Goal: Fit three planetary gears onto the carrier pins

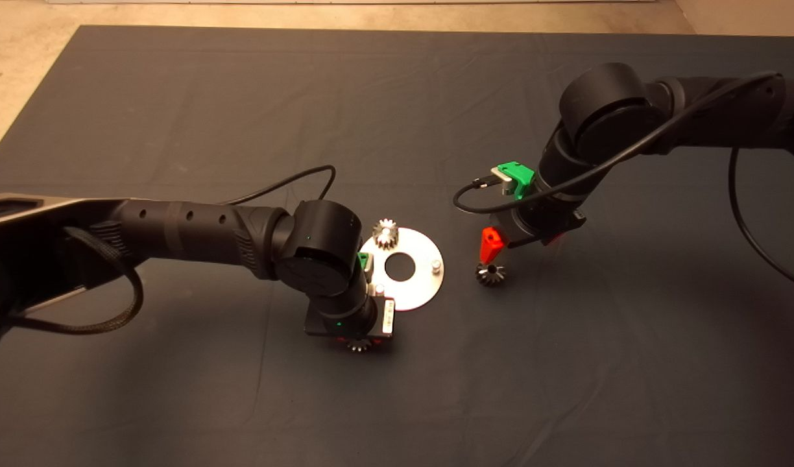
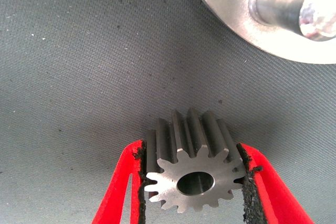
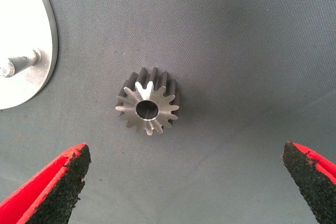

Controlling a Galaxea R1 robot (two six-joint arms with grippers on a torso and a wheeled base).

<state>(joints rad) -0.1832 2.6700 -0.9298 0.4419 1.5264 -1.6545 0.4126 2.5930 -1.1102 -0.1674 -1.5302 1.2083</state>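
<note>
The silver carrier plate (image 1: 418, 275) lies mid-mat. One gear (image 1: 386, 234) sits on its far-left pin; a bare pin (image 1: 436, 265) stands at its right side, and another bare pin (image 2: 294, 11) shows in the left wrist view. My left gripper (image 1: 359, 344) is just in front of the plate, shut on a second gear (image 2: 193, 174) held between its pads. A third gear (image 1: 491, 274) lies flat on the mat right of the plate. My right gripper (image 1: 520, 243) hovers just above it with its fingers (image 3: 50, 184) wide open, the gear (image 3: 148, 107) ahead of them.
The plate's edge and a pin (image 3: 18, 64) show beside the loose gear in the right wrist view. Black cables (image 1: 293, 181) loop from both arms over the dark mat (image 1: 176, 97). Bare floor (image 1: 21, 58) lies beyond the mat's far left edge.
</note>
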